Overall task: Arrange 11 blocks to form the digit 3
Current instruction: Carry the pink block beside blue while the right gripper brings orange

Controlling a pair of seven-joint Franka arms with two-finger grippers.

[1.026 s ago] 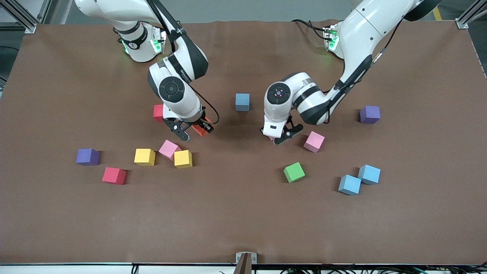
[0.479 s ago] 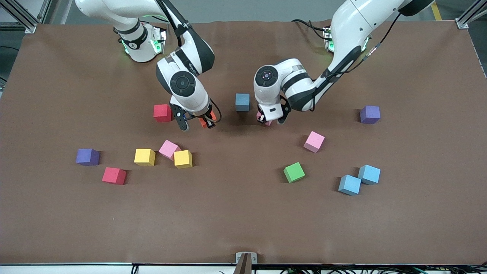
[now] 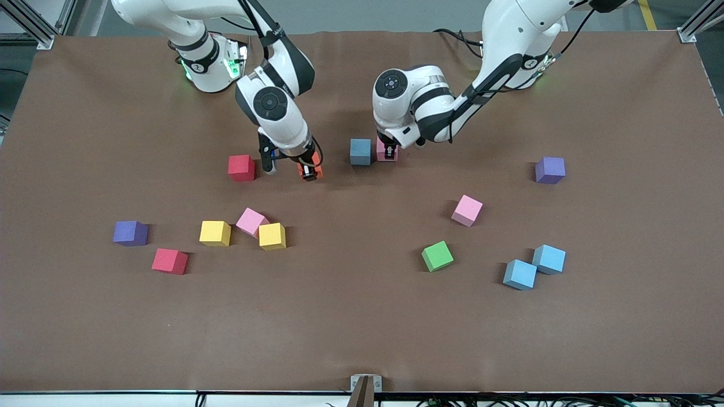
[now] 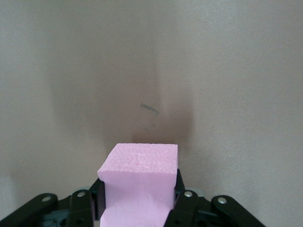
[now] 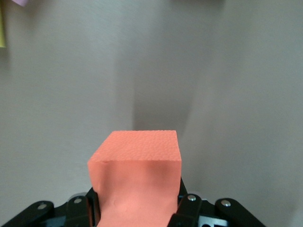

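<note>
Near the arms' bases you see the left gripper [image 3: 389, 151] with jaws clamped on a pink block [image 4: 138, 182] just beside the grey-blue block [image 3: 360, 151], the right gripper [image 3: 309, 169] gripping an orange block [image 5: 136, 177] over the worktop [image 3: 362, 328].

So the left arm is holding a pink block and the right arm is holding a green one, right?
Not quite. The right gripper holds an orange block, as the right wrist view shows; the green block lies on the table. The left gripper does hold a pink block.
</note>
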